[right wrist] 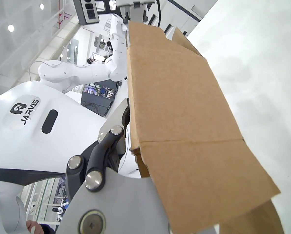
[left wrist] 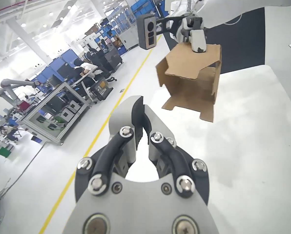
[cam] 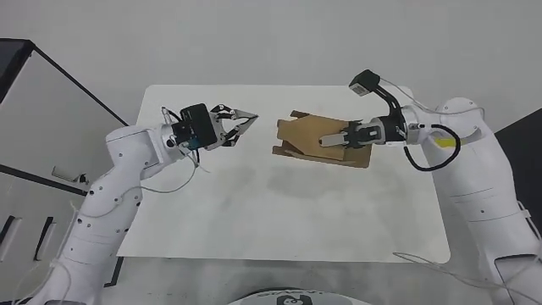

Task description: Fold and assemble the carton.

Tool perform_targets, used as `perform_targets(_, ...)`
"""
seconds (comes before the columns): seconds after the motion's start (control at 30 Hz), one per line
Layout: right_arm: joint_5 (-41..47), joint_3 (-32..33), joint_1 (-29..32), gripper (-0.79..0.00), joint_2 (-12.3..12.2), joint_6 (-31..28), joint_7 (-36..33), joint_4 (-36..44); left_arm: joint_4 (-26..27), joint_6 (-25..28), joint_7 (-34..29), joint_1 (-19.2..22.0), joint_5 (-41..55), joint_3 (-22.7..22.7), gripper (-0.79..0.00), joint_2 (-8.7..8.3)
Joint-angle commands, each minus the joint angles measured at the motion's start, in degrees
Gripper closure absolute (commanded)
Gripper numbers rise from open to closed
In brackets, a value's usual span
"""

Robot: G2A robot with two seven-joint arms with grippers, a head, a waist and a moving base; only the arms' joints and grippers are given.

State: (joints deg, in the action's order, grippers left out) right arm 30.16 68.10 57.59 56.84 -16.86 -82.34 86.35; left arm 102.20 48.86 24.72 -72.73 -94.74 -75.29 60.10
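Right gripper (cam: 324, 141) grasping carton (cam: 305, 134) top panel | left gripper (cam: 250, 119) clenched, empty, over counter (cam: 254, 212) left side; I'd brace steady; left nudges open-end flaps inward

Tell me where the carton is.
Top view: the carton is right of centre over the table, gripped by the right tool, apart from the left tool.

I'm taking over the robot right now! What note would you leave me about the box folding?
Left gripper: shut, empty, over the table, pointing at the carton.
Right gripper: shut on the carton's top panel.
Done: carton opened into a tube shape.
Left: its end flaps stand unfolded; fold them in and close it.
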Motion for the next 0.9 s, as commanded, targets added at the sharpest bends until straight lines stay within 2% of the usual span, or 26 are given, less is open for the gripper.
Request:
perform_targets(0.0,0.2,-0.1,0.2,0.000,0.0,0.5,1.6,0.0,0.0,-0.8,-0.8,0.0,2.5,1.3,0.000,0.24)
perform_targets(0.27,2.0,-1.0,-0.1,0.000,0.5,2.0,5.4,-1.0,-0.8,-1.2,-4.5,1.5,5.3,4.3,0.000,0.66)
perform_targets(0.87,1.7,-2.3,-0.7,0.000,0.9,2.8,7.2,-2.1,-0.6,0.2,-3.7,2.4,9.2,8.0,0.000,0.98)
